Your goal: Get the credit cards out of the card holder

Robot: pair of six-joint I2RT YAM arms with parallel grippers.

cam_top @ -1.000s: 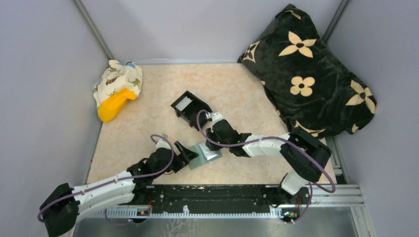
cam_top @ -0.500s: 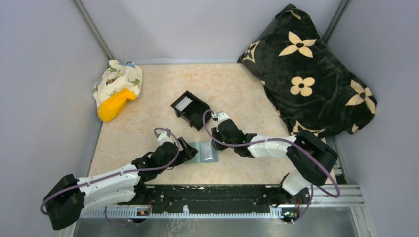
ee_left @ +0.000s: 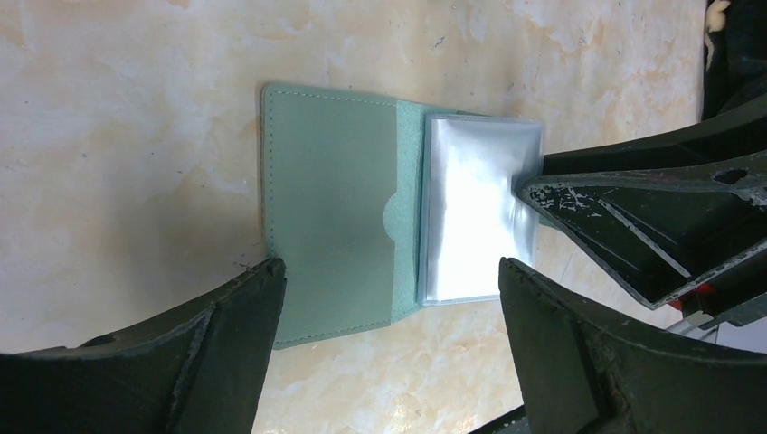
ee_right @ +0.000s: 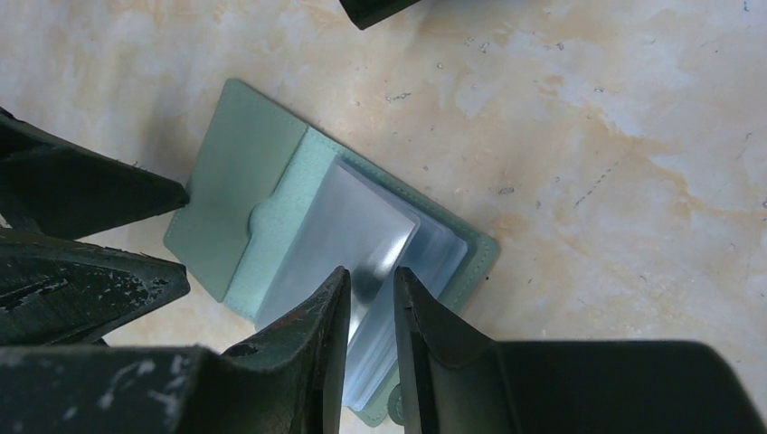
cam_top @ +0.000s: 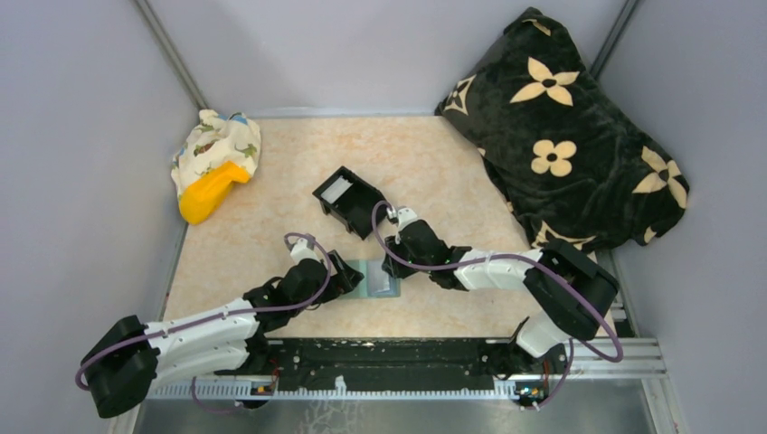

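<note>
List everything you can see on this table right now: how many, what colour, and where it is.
card holder: one, sage green, lying open near the table's centre
plastic sleeves: a stack, count unclear, clear and shiny, inside the card holder; contents not discernible
black box: one, black, open, just behind the card holder
blanket: one, black with cream flowers, heaped at the far right
cloth bundle: one, white with a print, far left
yellow object: one, yellow, poking out of the cloth bundle
table: one, beige marbled
left gripper: one, black, open, fingers either side of the card holder
right gripper: one, black, fingers nearly together at the plastic sleeves; grip unclear
</note>
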